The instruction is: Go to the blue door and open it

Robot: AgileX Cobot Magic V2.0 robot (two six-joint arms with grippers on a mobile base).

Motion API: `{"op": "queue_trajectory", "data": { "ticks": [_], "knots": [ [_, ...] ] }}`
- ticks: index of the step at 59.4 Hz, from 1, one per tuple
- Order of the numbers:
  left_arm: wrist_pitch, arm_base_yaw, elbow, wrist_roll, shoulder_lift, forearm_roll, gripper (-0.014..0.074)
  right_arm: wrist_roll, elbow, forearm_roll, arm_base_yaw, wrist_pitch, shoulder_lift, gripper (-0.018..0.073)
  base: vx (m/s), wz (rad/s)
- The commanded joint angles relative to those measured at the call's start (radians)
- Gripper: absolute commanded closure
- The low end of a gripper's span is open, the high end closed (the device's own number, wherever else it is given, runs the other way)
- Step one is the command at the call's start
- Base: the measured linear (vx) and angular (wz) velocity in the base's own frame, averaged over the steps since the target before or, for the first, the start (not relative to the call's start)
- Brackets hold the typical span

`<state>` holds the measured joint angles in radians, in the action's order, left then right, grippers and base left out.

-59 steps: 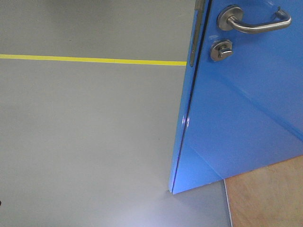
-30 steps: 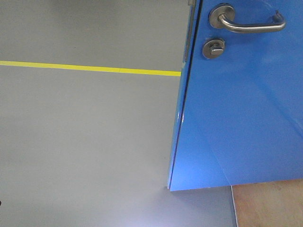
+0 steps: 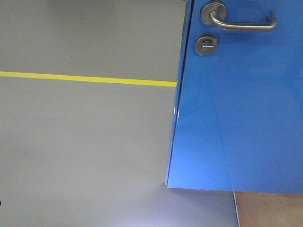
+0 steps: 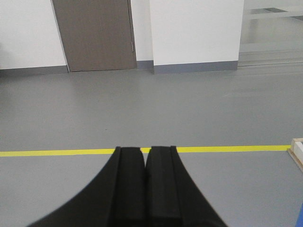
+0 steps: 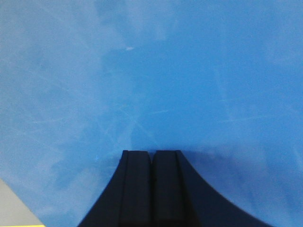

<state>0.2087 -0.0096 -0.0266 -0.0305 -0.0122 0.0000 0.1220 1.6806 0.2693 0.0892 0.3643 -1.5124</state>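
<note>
The blue door (image 3: pixel 236 109) fills the right half of the front view, its free edge toward the left. Its silver lever handle (image 3: pixel 239 21) and round thumb-turn lock (image 3: pixel 206 45) sit near the top. The door panel (image 5: pixel 151 75) also fills the right wrist view, and my right gripper (image 5: pixel 151 152) is shut and empty with its tips at or very near the glossy surface. My left gripper (image 4: pixel 145 149) is shut and empty, pointing across open grey floor, well left of the door. Neither gripper shows in the front view.
A yellow floor line (image 3: pixel 85 78) runs across the grey floor to the door edge; it also shows in the left wrist view (image 4: pixel 57 152). A brown wooden floor patch (image 3: pixel 270 210) lies under the door. A grey-brown door (image 4: pixel 94 33) and white walls stand far ahead. A pale wooden frame corner (image 4: pixel 297 150) is at right.
In the front view the door handle and lock have shifted up and left, the yellow line has moved down, and the door's face has swung to look flatter and wider.
</note>
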Motion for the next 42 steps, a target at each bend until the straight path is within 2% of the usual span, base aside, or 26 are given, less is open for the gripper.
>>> {"op": "queue_trajectory", "data": {
  "ticks": [1, 17, 42],
  "knots": [
    [-0.084, -0.007, -0.006, 0.003, -0.013, 0.000, 0.0526, -0.008, 0.029, -0.004, -0.003, -0.090, 0.032, 0.0567, 0.22, -0.04],
    [-0.084, -0.007, -0.006, 0.003, -0.013, 0.000, 0.0526, -0.008, 0.029, -0.004, -0.003, -0.090, 0.032, 0.0567, 0.14, -0.08],
    [-0.084, -0.007, -0.006, 0.003, -0.013, 0.000, 0.0526, -0.008, 0.029, -0.004, -0.003, -0.090, 0.032, 0.0567, -0.01, 0.00]
  ]
}}
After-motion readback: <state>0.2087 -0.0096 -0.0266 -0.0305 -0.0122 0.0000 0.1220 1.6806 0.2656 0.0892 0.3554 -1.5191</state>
